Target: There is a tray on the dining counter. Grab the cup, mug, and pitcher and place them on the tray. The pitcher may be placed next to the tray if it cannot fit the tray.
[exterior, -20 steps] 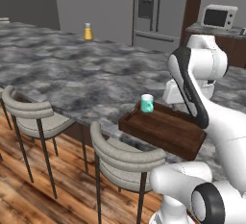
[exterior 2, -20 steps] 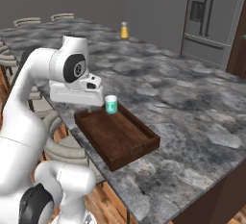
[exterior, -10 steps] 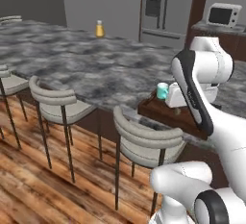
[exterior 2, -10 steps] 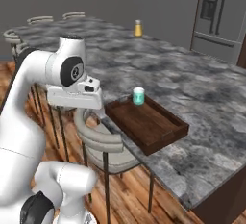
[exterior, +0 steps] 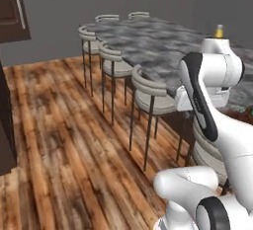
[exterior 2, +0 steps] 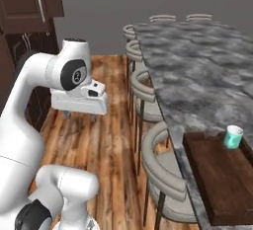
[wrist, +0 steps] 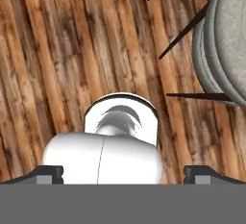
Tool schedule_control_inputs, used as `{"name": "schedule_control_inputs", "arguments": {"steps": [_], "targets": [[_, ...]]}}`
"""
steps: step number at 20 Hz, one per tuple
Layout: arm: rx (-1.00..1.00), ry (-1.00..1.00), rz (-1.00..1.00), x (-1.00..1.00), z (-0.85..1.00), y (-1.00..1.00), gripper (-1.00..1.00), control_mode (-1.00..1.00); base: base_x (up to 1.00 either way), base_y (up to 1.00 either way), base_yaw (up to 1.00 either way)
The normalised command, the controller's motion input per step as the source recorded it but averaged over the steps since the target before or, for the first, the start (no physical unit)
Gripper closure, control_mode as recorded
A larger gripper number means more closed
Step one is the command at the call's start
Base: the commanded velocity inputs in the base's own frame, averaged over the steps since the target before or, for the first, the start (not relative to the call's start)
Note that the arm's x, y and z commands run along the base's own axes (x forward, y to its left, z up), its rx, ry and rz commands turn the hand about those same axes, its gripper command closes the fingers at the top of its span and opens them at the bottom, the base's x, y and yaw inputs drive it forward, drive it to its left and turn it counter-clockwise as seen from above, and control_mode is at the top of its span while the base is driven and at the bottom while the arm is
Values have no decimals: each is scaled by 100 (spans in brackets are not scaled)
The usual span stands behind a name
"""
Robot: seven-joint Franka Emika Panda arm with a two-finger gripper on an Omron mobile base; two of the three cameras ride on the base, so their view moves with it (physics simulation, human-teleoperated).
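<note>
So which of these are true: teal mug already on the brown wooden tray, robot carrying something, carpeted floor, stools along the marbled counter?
1. The small teal mug stands on the dark brown wooden tray. True.
2. The two-finger gripper holds a cup. False: its jaws are open and empty, pointed at the floor.
3. The floor is carpeted. False: the wooden plank floor is bare boards.
4. Grey stools line the grey-and-black marbled counter. True.
</note>
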Motion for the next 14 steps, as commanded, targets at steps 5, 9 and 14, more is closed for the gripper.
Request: {"name": "schedule_control_inputs", "arguments": {"steps": [5, 9, 14], "targets": [[0, 0, 0, 0, 0, 0, -100, 100, 94, 7, 25], [0, 0, 0, 0, 0, 0, -100, 100, 100, 100, -18], [0, 0, 0, 0, 0, 0, -100, 100, 100, 47, -4]]}}
